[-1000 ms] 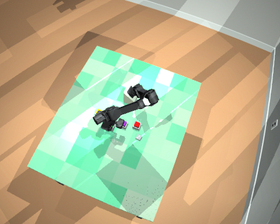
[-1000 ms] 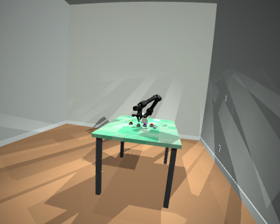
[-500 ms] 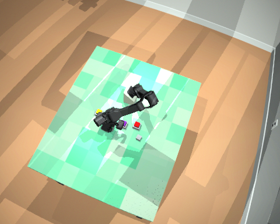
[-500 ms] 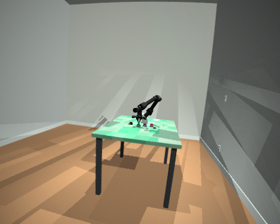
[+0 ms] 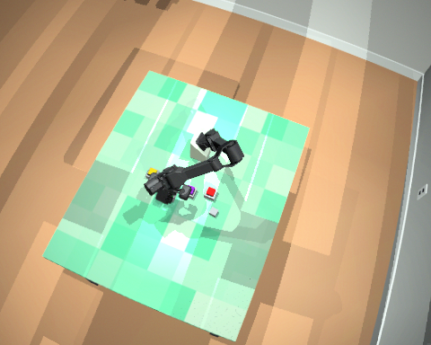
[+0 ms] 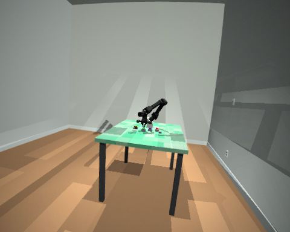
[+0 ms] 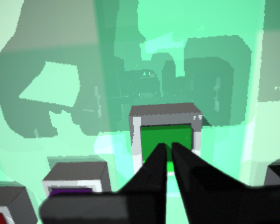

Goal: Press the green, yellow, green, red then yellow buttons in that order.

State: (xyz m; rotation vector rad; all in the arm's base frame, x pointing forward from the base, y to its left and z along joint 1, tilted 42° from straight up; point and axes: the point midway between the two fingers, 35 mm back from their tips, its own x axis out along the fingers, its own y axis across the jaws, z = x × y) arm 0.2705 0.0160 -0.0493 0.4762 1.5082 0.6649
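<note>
Found the gripper with its 2 fingers pressed together on nothing, tips aimed down over the near edge of the green button, whether touching or just above could not be told. Saw that button as a square cap in a grey square housing with no long axis, facing straight up from the green checkered table, sitting in the row between the yellow button and the purple button. Noted the red button beyond the purple one, with a small grey block near it, apart from the arm.
</note>
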